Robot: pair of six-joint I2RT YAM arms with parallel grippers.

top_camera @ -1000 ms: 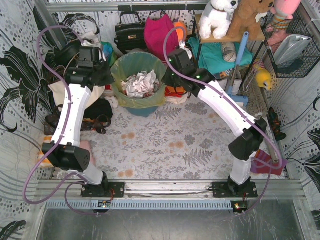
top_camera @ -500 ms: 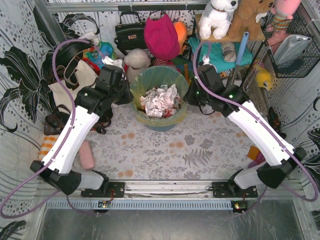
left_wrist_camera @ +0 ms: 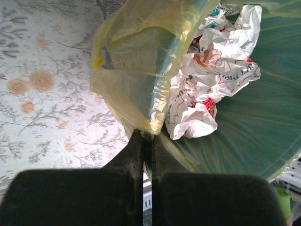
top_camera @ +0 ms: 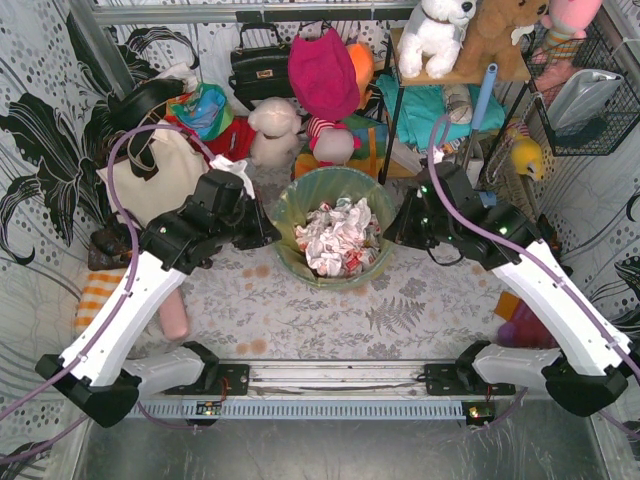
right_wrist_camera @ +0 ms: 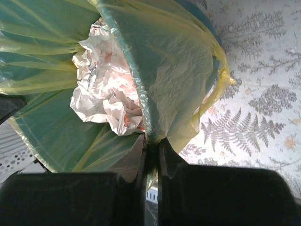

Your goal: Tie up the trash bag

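Note:
The trash bag (top_camera: 310,195), a thin yellow-green liner with crumpled white paper (top_camera: 340,235) inside, lines a teal-blue round bin (top_camera: 340,275) on the floral mat. My left gripper (top_camera: 272,238) is shut on the bag's rim at the bin's left edge; in the left wrist view its jaws (left_wrist_camera: 147,137) pinch the folded yellow plastic (left_wrist_camera: 136,89). My right gripper (top_camera: 393,235) is shut on the bag's rim at the bin's right edge; the right wrist view shows it (right_wrist_camera: 153,145) clamping the folded plastic (right_wrist_camera: 178,84) over the bin wall.
A cream canvas tote (top_camera: 160,175) stands at the back left. Plush toys (top_camera: 275,125), a black handbag (top_camera: 258,62) and a pink bag (top_camera: 322,72) crowd the back. A shelf rack (top_camera: 455,110) stands at the back right. A pink roll (top_camera: 172,315) lies left.
Both arms have pulled the bin and bag toward the near side and to the right across the mat, each gripper staying on its side of the rim.

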